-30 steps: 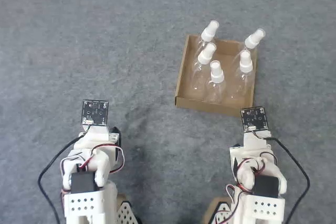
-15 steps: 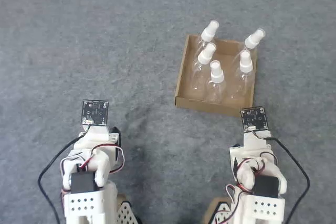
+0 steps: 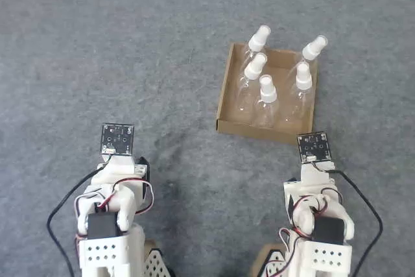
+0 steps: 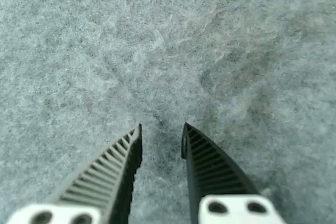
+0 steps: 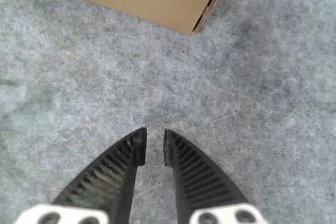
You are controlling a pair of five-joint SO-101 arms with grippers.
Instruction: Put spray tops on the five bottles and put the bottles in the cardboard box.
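Five capped bottles (image 3: 267, 98) in cardboard box (image 3: 223, 95); looks done. Left pincer (image 4: 161, 127), right pincer (image 5: 155, 130) barely parted, empty; best parked clear.

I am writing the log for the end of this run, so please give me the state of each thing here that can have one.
Bottles, all five standing upright, boxed.
Spray tops, one fitted on each bottle.
Cardboard box, open-topped, holding all five.
Left gripper, slightly open, empty.
Right gripper, slightly open, empty.
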